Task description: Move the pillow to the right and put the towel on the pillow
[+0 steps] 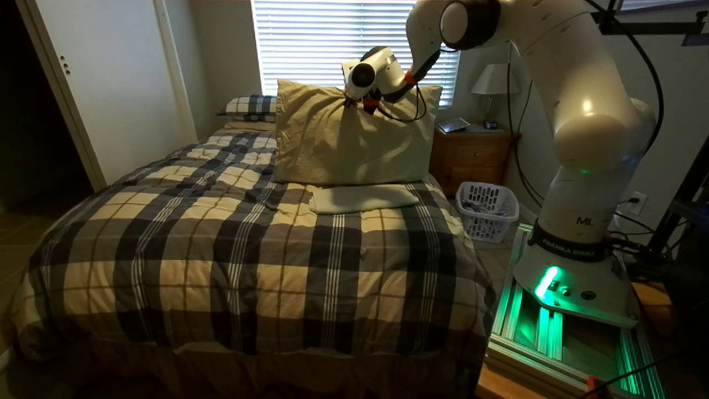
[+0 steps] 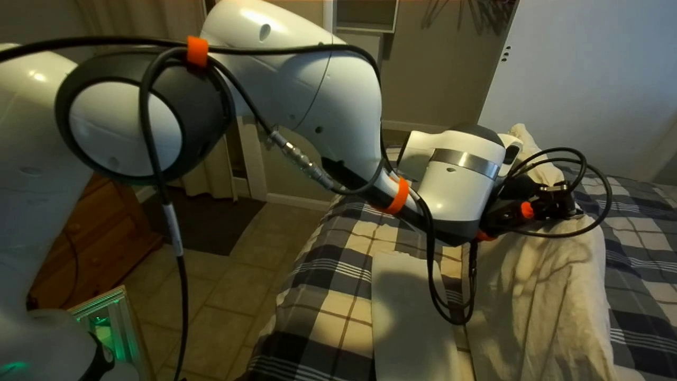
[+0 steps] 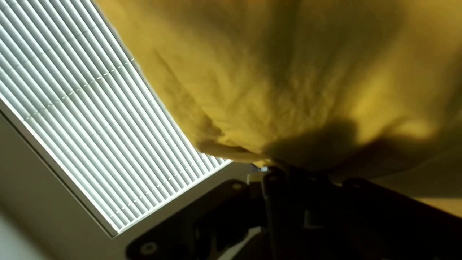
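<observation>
In an exterior view, the towel (image 2: 406, 328) and pillow (image 2: 550, 296) run off the bottom. The wrist view crops and blurs the pillow; shadow there hides the jaws' tips. What fills the basket (image 1: 485, 229) is unclear.

Orange bands (image 2: 197, 51) fasten black cables (image 2: 116, 40) along the white arm (image 2: 344, 106).
</observation>
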